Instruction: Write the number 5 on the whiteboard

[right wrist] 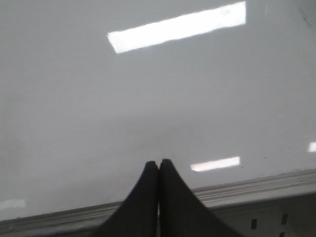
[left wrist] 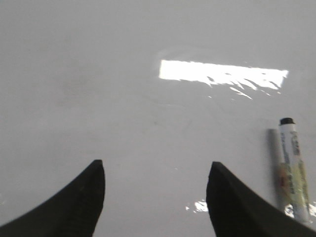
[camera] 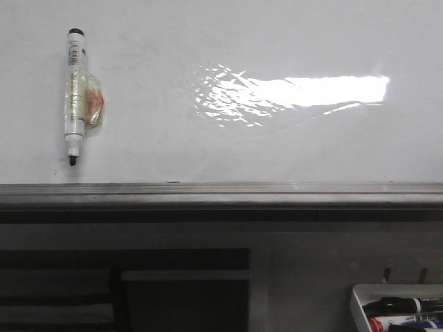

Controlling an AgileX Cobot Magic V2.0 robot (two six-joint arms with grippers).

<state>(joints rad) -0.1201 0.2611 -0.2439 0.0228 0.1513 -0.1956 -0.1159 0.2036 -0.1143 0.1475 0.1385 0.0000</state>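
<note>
The whiteboard [camera: 221, 138] lies flat, glossy white with a bright glare patch and a grey metal edge strip [camera: 221, 194] along its near side. No number 5 shows on it. A white marker pen [camera: 74, 97] with its black tip uncapped lies on the board's far left, tip toward the near edge, with a clear wrap around its middle. It also shows in the left wrist view [left wrist: 292, 168], just beside the open, empty left gripper [left wrist: 155, 170]. My right gripper [right wrist: 158, 163] is shut and empty above the board near its edge strip [right wrist: 247, 190]. Neither gripper shows in the front view.
A small white tray [camera: 360, 301] holding several markers hangs below the board's edge at the lower right. Dark shelving sits under the edge strip at the lower left.
</note>
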